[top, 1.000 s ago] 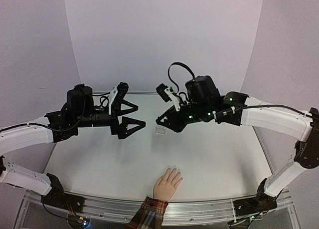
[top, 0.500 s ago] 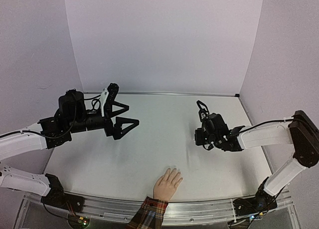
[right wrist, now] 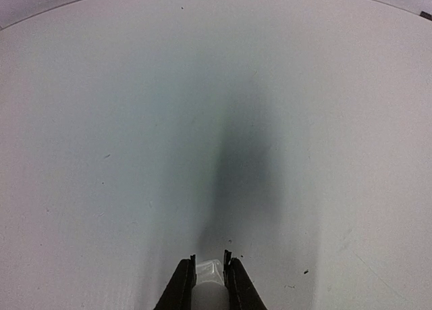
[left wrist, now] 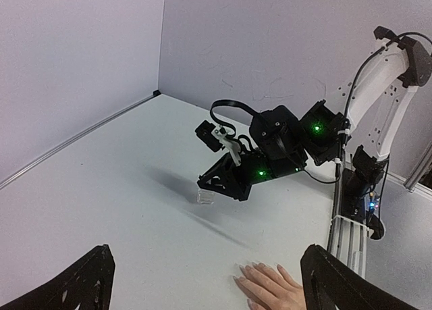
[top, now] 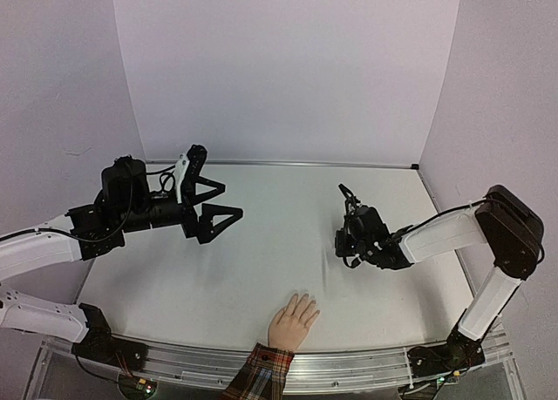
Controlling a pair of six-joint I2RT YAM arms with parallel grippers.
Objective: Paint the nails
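A peach-coloured hand (top: 294,320) with a red plaid cuff (top: 260,372) lies flat at the near edge, fingers pointing away. Its nails (top: 302,297) (left wrist: 258,265) are pale, almost skin-coloured. My right gripper (right wrist: 209,261) is shut on a small clear bottle (right wrist: 210,272), held low over the white table. In the top view the right gripper (top: 343,243) sits right of centre, well beyond the hand. My left gripper (top: 228,205) hovers open and empty at the left. In the left wrist view the bottle (left wrist: 204,196) hangs under the right gripper (left wrist: 217,186).
The white table (top: 261,269) ends at a metal rail (top: 349,365) along the near edge. Lilac walls close off the back and both sides. The left gripper's fingers (left wrist: 81,286) frame the hand (left wrist: 273,288) in the left wrist view.
The right arm has swung from the table's centre to the right and dropped low, folding at the elbow, the bottle still in its jaws. The left gripper drew back slightly left, then held still.
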